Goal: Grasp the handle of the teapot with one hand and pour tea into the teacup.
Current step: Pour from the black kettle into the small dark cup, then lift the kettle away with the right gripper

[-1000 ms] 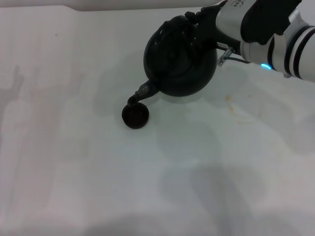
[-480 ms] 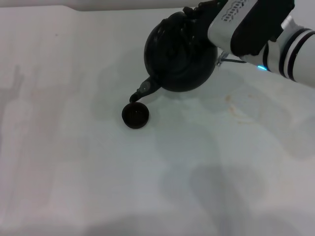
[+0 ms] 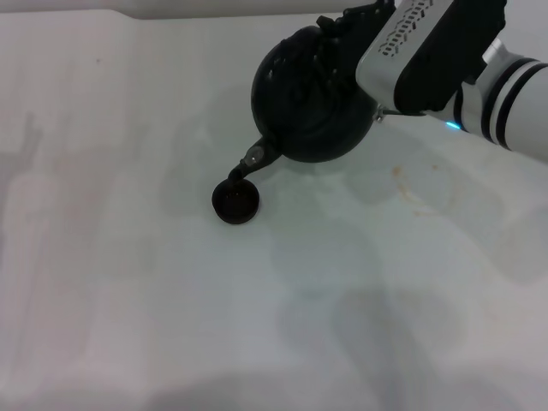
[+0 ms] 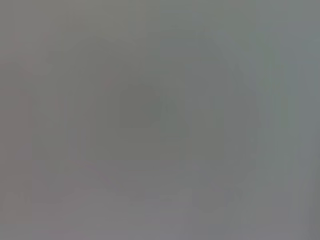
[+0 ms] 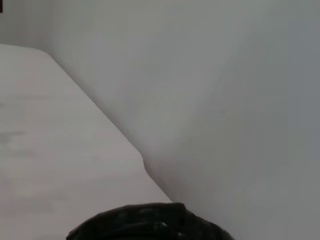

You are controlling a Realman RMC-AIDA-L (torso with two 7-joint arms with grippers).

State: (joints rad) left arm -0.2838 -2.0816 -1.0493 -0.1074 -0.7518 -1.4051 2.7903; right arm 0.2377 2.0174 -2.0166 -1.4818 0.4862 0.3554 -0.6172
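The black teapot hangs above the white table, tilted down toward the left. Its short spout has a pale spot and sits just over the rim of the teacup. The teacup is a tiny dark bowl standing on the table. My right gripper is at the teapot's top, shut on the handle, which is mostly hidden by the fingers and arm. In the right wrist view only a black curved edge of the teapot shows. My left gripper is out of view.
A few faint brownish stains mark the table to the right of the teapot. The table's far edge and a pale wall lie just behind the teapot. The left wrist view shows only plain grey.
My right arm has rolled slightly, tipping the teapot a bit further. The spout stays over the teacup, which has not moved.
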